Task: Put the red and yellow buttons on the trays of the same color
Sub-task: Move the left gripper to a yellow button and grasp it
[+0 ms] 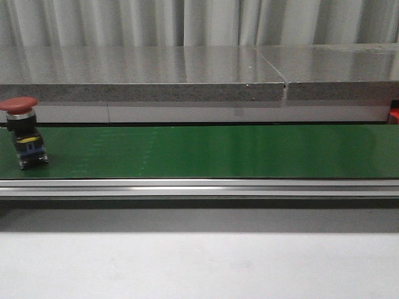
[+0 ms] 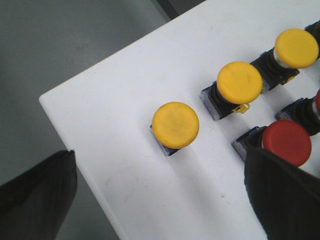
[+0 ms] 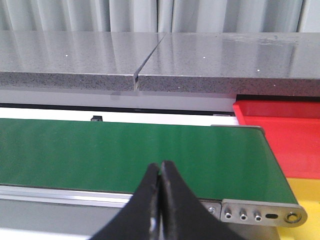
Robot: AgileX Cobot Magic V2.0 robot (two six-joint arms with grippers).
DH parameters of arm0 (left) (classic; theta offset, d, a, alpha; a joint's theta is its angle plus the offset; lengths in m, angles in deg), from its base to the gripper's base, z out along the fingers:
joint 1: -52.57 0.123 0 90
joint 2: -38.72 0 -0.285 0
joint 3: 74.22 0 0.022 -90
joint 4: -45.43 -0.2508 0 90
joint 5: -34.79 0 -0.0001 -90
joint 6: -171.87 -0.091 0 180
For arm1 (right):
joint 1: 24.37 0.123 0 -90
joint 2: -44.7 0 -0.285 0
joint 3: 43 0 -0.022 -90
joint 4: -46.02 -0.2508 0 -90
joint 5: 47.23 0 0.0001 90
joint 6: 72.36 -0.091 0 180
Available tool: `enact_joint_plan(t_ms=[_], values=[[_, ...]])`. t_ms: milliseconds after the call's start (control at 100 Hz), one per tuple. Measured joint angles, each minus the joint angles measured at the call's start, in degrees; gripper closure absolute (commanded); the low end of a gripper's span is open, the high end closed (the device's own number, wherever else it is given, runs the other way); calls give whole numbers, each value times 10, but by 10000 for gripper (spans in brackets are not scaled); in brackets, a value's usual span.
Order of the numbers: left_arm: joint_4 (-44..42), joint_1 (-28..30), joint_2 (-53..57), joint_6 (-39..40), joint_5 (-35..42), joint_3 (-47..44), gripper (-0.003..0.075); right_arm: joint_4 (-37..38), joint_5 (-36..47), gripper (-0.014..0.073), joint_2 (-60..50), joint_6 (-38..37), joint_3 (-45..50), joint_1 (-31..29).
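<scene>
Left end effector [image 2: 165,195] fingers partly cover a red button [image 2: 287,142].

A red round-topped button [image 1: 19,104] sits on the green belt [image 1: 218,151], three yellow round-topped buttons [image 2: 175,124] stand on the white table [image 2: 125,90], and the flat plastic tray [image 3: 285,131] is red.

One button [image 1: 22,132] stands on the conveyor belt [image 1: 218,151] at its far left — a stone ledge [image 1: 143,75] runs behind.

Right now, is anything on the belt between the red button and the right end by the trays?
No. In the front view the red button stands at the left end of the green belt, and the rest runs bare to the right edge.
</scene>
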Motion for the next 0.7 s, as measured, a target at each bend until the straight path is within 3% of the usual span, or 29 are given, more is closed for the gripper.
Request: enact_joint_plan(t_ms=[700], values=[[-1,0,-158,0,95,0,60,0,0,662,0,0,0,0]])
